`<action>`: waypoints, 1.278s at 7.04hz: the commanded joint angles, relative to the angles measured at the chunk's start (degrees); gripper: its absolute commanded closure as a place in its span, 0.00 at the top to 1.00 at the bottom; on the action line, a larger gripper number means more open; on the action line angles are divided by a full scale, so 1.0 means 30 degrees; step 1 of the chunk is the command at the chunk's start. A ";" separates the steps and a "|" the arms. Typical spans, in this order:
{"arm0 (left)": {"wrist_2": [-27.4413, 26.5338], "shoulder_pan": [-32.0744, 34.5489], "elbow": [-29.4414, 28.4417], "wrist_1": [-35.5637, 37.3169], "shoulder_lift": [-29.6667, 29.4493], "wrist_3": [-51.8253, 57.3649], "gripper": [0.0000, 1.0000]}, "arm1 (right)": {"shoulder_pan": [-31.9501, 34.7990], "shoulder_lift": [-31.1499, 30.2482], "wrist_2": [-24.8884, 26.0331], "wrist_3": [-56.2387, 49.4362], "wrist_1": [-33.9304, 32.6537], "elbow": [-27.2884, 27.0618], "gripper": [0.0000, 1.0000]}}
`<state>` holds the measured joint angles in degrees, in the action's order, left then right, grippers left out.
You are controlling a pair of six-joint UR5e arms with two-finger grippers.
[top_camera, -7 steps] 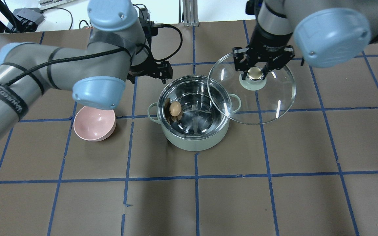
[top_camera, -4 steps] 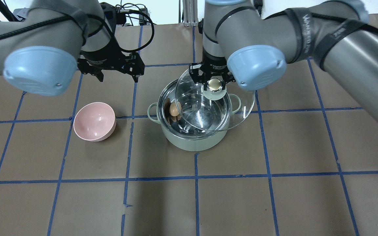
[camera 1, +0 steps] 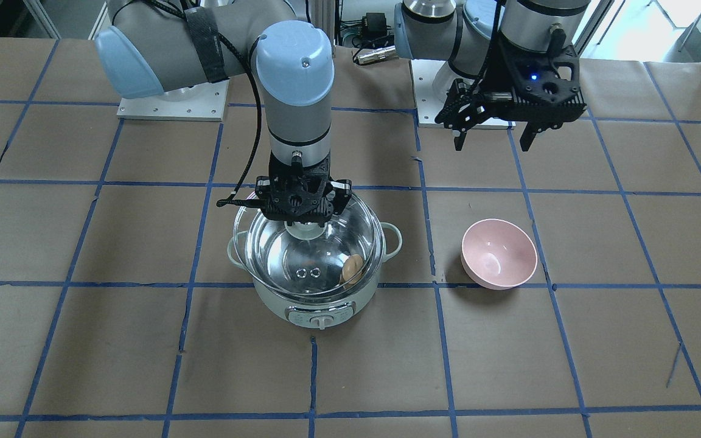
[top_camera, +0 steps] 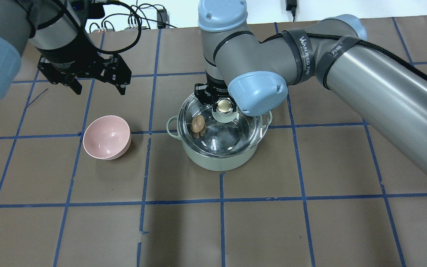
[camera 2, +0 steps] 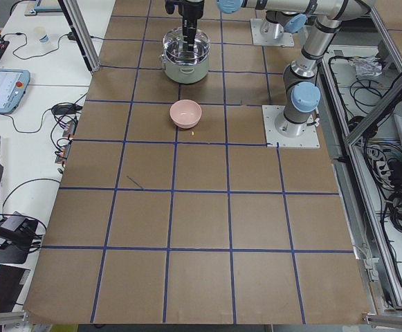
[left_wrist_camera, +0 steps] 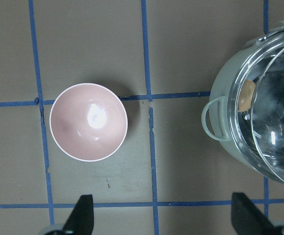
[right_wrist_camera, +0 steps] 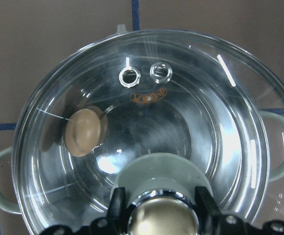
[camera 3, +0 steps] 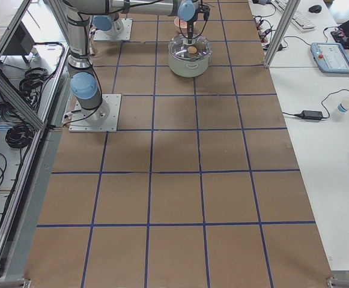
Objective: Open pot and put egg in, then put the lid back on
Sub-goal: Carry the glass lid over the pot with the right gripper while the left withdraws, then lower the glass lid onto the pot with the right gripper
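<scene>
Overhead exterior view: the lid [top_camera: 235, 130] is being held by the right gripper [top_camera: 224, 106] over the pot [top_camera: 219, 161], away from all edges of the worktop [top_camera: 310, 167], with the egg [top_camera: 198, 123] lying inside. The left gripper [top_camera: 99, 90] is being held wide, empty. Lid replacing is being done; level seating, then releasing, seems needed.

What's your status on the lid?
Right gripper shut on lid, held over pot; seating unclear. Egg inside pot. Left gripper open, empty, off to the side. Pink bowl apart from pot.
</scene>
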<state>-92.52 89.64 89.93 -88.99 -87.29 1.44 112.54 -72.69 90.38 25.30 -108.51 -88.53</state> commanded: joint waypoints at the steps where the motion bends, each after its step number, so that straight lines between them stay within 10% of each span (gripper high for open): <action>1: 0.0109 -0.1399 -0.0934 -0.0304 -0.0401 0.0401 0.99 | -0.0013 0.0117 -0.0300 0.0530 -0.0535 0.0039 0.00; 9: 0.0607 -0.1227 -0.1235 -0.2124 -0.0377 0.0342 0.98 | 0.0046 0.0791 -0.0419 0.1119 -0.1243 0.0010 0.00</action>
<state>-90.60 85.91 86.09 -95.42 -88.58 2.44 112.67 -70.37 89.13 28.66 -112.11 -88.45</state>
